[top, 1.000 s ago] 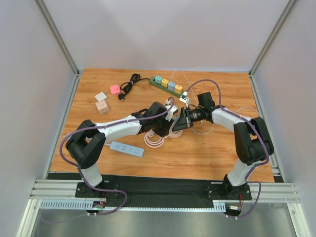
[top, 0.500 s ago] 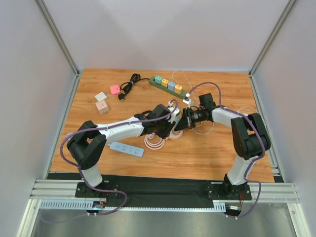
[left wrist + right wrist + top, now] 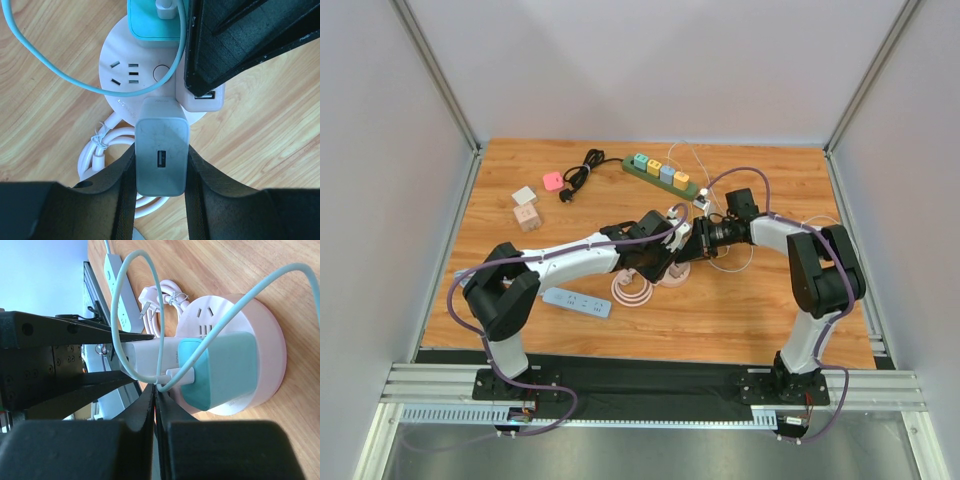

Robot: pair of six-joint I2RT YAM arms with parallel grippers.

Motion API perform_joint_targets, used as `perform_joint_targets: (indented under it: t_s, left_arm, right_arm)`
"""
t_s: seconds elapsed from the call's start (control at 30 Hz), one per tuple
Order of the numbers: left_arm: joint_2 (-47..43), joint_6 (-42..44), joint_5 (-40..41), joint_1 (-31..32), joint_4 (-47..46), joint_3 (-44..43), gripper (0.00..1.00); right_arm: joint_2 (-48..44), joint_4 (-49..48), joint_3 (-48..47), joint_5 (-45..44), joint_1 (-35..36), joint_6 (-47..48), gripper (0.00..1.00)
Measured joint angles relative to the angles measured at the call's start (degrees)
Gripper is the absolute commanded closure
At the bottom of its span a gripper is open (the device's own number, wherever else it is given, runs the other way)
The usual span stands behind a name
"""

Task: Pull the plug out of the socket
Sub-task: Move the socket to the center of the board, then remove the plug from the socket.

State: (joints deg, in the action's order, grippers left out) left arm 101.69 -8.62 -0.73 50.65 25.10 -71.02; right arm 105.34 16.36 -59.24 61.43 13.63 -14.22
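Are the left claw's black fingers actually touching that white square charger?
Touching. Left wrist view: both black fingers press flush against the white square charger, no gap.

A wooden tabletop [image 3: 750,310] fills the centre of the frame, boxed in by 3 plain pale-grey wall panels [image 3: 650,60], with aluminium posts [image 3: 435,75] at upper left and upper right. A black mat [image 3: 650,375] and aluminium rails [image 3: 425,385] run along the bottom. The light is soft and even.

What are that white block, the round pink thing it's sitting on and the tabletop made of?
White block: probably hard plastic, matte, a smooth shell with rounded corners. Round pink base: likely moulded plastic too, with a slight sheen and cleanly cut slots. Tabletop: shows wood grain with a satin finish; solid wood or printed laminate, I cannot tell.
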Motion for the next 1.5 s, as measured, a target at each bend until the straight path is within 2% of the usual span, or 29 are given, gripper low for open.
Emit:
perform_joint_targets:
  t_s: [0.37, 0.6, 0.8, 0.83, 0.87, 0.93, 1.0, 1.13, 1.23, 1.5]
  left_arm:
    - [0.87, -5.68, 3.76, 0.81, 3.76, -2.23, 1.00]
    - [0.15, -2.43, 5.79, 1.53, 1.11, -0.33, 1.00]
    - [-0.13, -1.53, 4.46, 1.33, 0.09, 0.26, 1.00]
    - [-0.13, -1.57, 4.20, 1.27, 0.07, 0.26, 1.00]
    - [-0.13, -1.77, 4.09, 1.27, 0.02, 0.26, 1.00]
    - [-0.33, -2.03, 4.09, 1.27, -0.55, 0.72, 1.00]
    - [-1.14, -2.91, 4.09, 1.05, -2.27, 2.14, 1.00]
    - [-3.21, -5.60, 3.76, 0.15, -6.03, 5.70, 1.00]
    - [-5.49, -8.20, 3.32, -1.16, -8.20, 8.74, 1.00]
    - [-10.71, -14.53, 2.95, -4.68, -9.81, 13.35, 1.00]
  right_arm:
    - [0.09, 1.70, -1.07, -2.56, 0.15, -0.48, 1.00]
    - [-0.33, 1.86, -1.70, -4.81, 0.15, -0.57, 1.00]
    - [0.04, 2.82, -2.75, -3.98, 0.15, 1.66, 0.99]
    - [-0.02, 2.84, -2.75, -3.61, 0.15, 2.49, 0.96]
    - [-0.11, 2.91, -2.75, -3.19, 0.13, 3.48, 0.88]
    - [-0.61, 3.52, -2.73, -2.29, -0.02, 5.07, 0.79]
    - [-2.29, 4.33, -2.23, -2.16, -0.26, 7.37, 0.66]
    - [-5.03, 4.76, -1.09, -2.16, -1.01, 9.29, 0.58]
    - [-5.84, 4.94, -0.70, -2.38, -2.03, 10.51, 0.56]
    - [-3.91, 6.88, -0.55, -2.75, -4.20, 11.41, 0.32]
